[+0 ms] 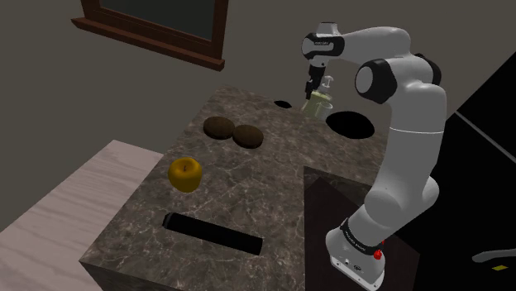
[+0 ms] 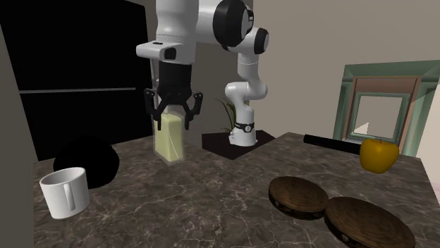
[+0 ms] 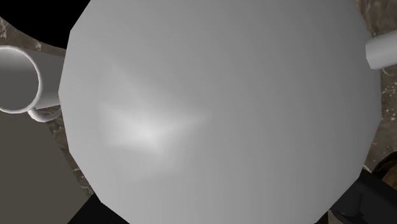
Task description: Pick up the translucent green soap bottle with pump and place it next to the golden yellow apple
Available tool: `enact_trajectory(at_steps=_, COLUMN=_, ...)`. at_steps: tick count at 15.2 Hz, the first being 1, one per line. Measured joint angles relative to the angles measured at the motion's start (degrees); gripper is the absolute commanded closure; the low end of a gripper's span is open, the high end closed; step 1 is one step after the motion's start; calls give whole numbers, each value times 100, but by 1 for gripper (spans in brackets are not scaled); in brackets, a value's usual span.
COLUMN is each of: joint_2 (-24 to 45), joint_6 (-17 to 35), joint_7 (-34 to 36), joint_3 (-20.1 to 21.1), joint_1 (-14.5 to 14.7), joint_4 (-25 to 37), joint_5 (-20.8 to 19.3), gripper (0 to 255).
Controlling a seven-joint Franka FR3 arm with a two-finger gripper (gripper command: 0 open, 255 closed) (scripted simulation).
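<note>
**Tool state.** The tool [image 2: 173, 116] is closed on the upper part of the soap bottle [image 2: 169, 141]. In the second exterior view its two black fingers [image 2: 156, 113] bracket the bottle's top from either side, and the body hangs below them. The body is a pale, translucent yellow-green and sits slightly tilted. It cannot be determined whether the base touches the desk [image 2: 211, 204].

**Bottle location.** In the shoulder view the bottle is at the far end of the dark marbled desk, just beside a round black object on the top. A smaller black shape [image 1: 283, 104] lies near it toward that view's left.

**Pump detail.** In the wrist view the grey, rounded pump head [image 3: 216, 108] sits directly under the camera. Its pale spout [image 3: 382, 49] projects from one side.

**Other items on the desk.**
- The golden yellow apple [image 1: 185, 174] stands upright, well apart from the bottle, near the desk edge on the shoulder view's left.
- A brown disc [image 1: 219, 126] and a second brown disc [image 1: 247, 136] lie flat, just beside each other, roughly between the bottle and the apple.
- A long black bar lies on the top near the closest edge in the shoulder view.
- A white mug [image 2: 65, 191] stands upright near the bottle, at the second exterior view's lower left.

**Arm.** The white arm [image 1: 405, 124] rises from its base at the shoulder view's lower right and reaches over the desk to the bottle.
</note>
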Motion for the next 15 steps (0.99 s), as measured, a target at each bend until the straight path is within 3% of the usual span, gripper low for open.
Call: enact_trajectory(at_steps=15, joint_2=30, joint_6=-1143, joint_7=-127, joint_3=-31, joint_1=-111, joint_4=1189, joint_5=16, gripper=255)
